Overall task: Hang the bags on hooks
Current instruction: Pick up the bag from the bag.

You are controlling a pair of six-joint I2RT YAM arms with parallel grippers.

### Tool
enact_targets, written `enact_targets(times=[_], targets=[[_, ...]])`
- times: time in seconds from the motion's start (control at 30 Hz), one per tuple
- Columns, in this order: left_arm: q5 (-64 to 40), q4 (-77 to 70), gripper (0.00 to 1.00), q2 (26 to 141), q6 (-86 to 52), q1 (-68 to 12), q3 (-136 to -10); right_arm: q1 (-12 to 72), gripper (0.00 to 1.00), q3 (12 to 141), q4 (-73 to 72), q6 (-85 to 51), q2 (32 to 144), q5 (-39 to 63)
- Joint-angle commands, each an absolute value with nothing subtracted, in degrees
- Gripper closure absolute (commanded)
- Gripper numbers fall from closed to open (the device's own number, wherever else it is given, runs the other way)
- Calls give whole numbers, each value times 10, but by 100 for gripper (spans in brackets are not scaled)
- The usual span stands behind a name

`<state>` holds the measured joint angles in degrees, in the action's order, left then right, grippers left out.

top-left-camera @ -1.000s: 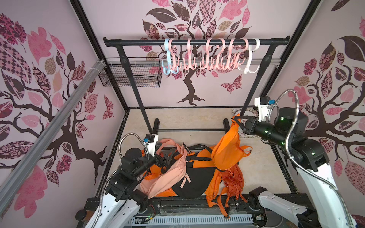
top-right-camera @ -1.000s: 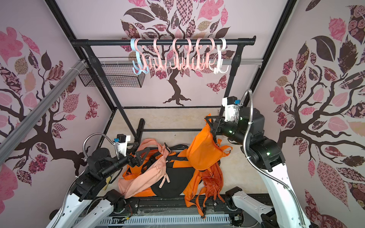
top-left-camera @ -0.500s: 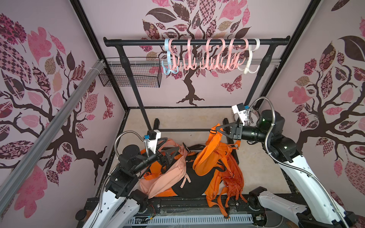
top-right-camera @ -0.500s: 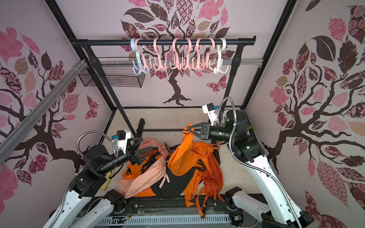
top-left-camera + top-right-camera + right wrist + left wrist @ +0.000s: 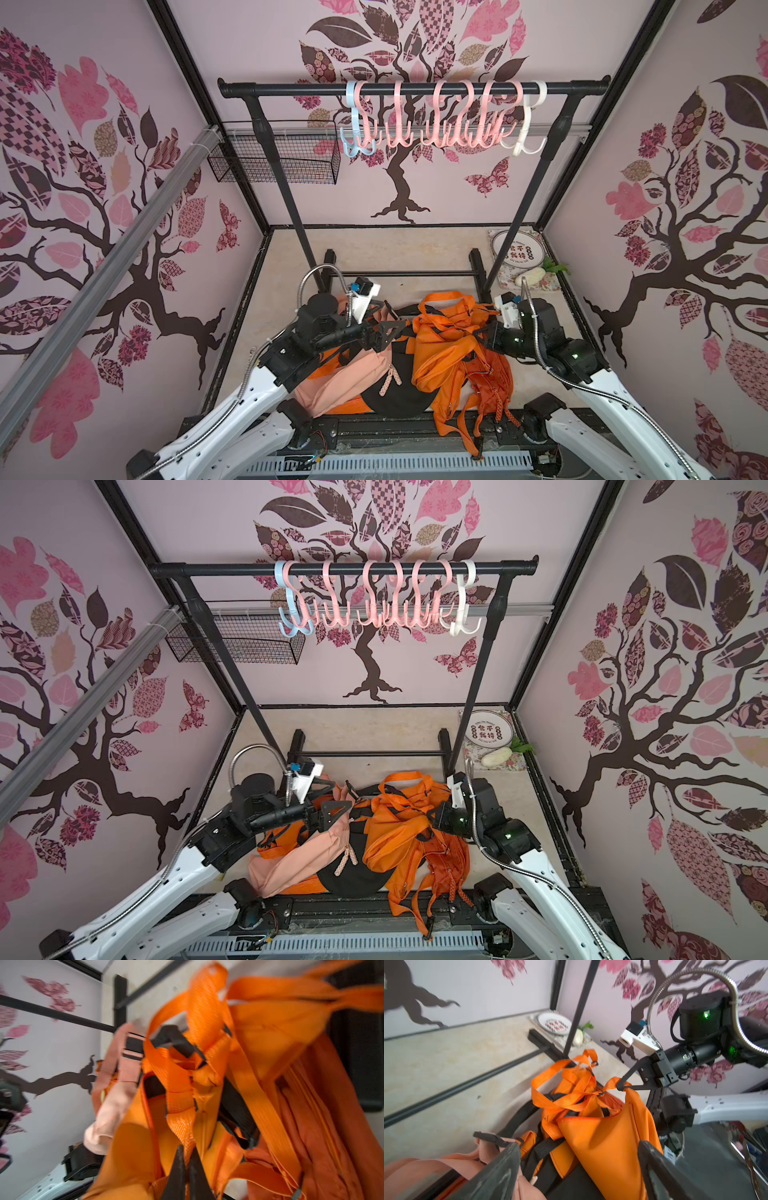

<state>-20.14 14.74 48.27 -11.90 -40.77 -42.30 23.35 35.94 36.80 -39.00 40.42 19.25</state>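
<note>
The orange bag [image 5: 444, 349] [image 5: 395, 833] slumps on the floor in front of the rack, its straps loose. My right gripper [image 5: 478, 331] [image 5: 186, 1150] is low beside it. It is shut on an orange webbing strap [image 5: 180, 1122] at the bag's top. In the left wrist view the strap loops over the right gripper [image 5: 620, 1085]. My left gripper [image 5: 392, 320] [image 5: 577, 1145] hovers open just left of the orange bag, nothing between its fingers. Pink hooks [image 5: 440, 124] hang on the black rail [image 5: 291, 88] high above.
A peach and black backpack [image 5: 345, 382] lies under my left arm, touching the orange bag. The rack's posts and floor bar [image 5: 399, 273] stand just behind. A wire basket [image 5: 274, 162] hangs at the back left. A plate [image 5: 517, 251] and a white vegetable [image 5: 532, 276] sit at the back right.
My right gripper has come down and back toward the near right with the strap, so the orange bag has dropped from hanging to slumped. My left gripper has shifted right toward it.
</note>
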Motion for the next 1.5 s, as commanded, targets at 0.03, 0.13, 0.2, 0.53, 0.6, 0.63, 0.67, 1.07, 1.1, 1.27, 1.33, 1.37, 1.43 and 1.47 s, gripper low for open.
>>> enact_targets(times=[0.03, 0.13, 0.2, 0.53, 0.6, 0.63, 0.67, 1.07, 1.1, 1.27, 1.33, 1.37, 1.43, 1.47], targets=[[-186, 150, 9, 485, -121, -418, -435, 235, 83, 356, 383, -400, 399, 167], [-184, 161, 9, 476, -124, -420, -432, 236, 59, 372, 385, -384, 393, 172], [-201, 158, 9, 468, -134, -420, -422, 235, 41, 407, 399, -360, 396, 166], [-170, 190, 8, 448, -132, -432, -421, 235, 19, 521, 406, -308, 487, 88], [-134, 220, 8, 437, -113, -432, -428, 236, 19, 524, 386, -296, 523, 91], [-101, 236, 8, 431, -107, -432, -431, 236, 19, 525, 376, -290, 542, 80], [-65, 248, 8, 424, -102, -432, -432, 235, 19, 527, 366, -284, 559, 70], [255, 282, 7, 355, -96, -432, -422, 235, 26, 517, 270, -270, 723, -69], [258, 283, 7, 351, -95, -432, -421, 235, 28, 517, 266, -271, 735, -66], [259, 280, 7, 343, -91, -432, -417, 234, 44, 510, 234, -278, 773, -59], [259, 280, 7, 344, -89, -432, -418, 233, 57, 514, 230, -279, 782, -60], [260, 281, 7, 343, -88, -432, -419, 234, 64, 519, 233, -279, 784, -61], [259, 279, 7, 340, -87, -432, -417, 234, 80, 532, 248, -278, 777, -62], [257, 278, 7, 338, -85, -432, -416, 234, 86, 539, 251, -277, 769, -64]])
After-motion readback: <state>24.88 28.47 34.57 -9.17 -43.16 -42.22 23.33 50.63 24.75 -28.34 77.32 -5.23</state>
